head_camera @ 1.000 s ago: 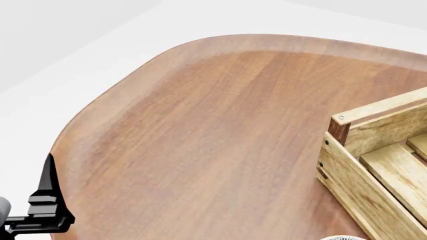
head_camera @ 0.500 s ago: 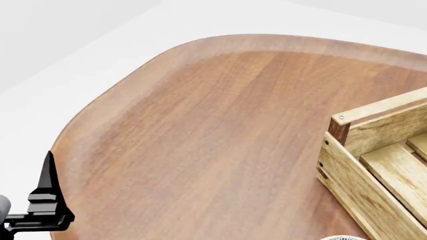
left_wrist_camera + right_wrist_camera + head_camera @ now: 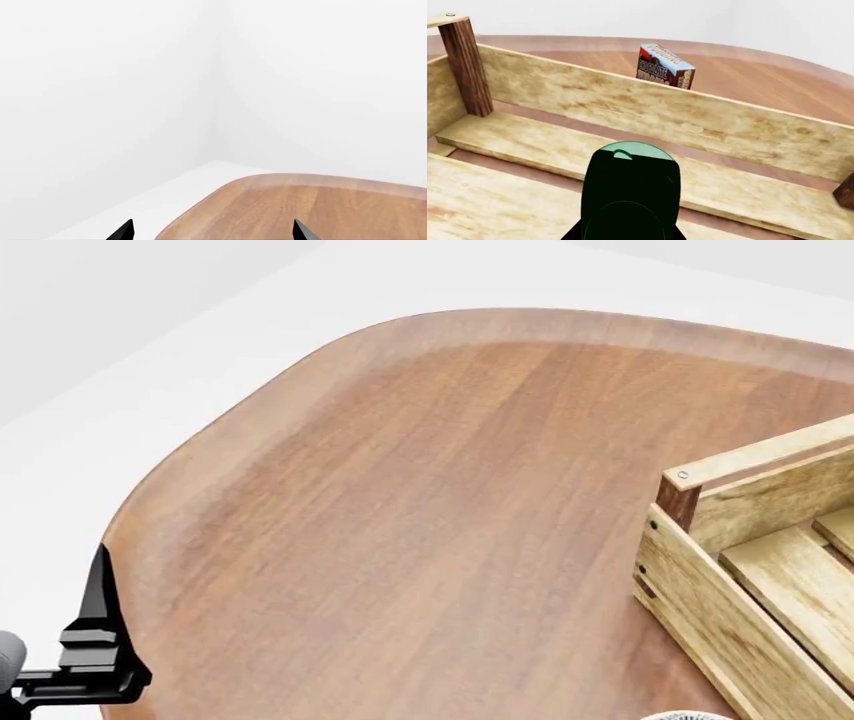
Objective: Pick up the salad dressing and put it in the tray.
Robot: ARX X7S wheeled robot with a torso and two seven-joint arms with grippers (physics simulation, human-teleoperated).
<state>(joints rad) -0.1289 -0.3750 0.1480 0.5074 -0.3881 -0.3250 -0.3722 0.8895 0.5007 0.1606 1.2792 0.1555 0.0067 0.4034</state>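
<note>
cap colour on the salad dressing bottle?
Green: the wide round cap on the salad dressing shows best in the right wrist view, above the tray.

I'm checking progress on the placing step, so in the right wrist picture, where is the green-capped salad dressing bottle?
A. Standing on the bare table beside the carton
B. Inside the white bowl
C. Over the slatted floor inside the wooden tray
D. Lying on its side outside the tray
C: the salad dressing, green cap up, sits in front of the tray wall, over its slats, with the carton beyond that wall.

Bare simulated room, white walls (image 3: 107, 100), wooden table (image 3: 441, 520) (rounded)
</note>
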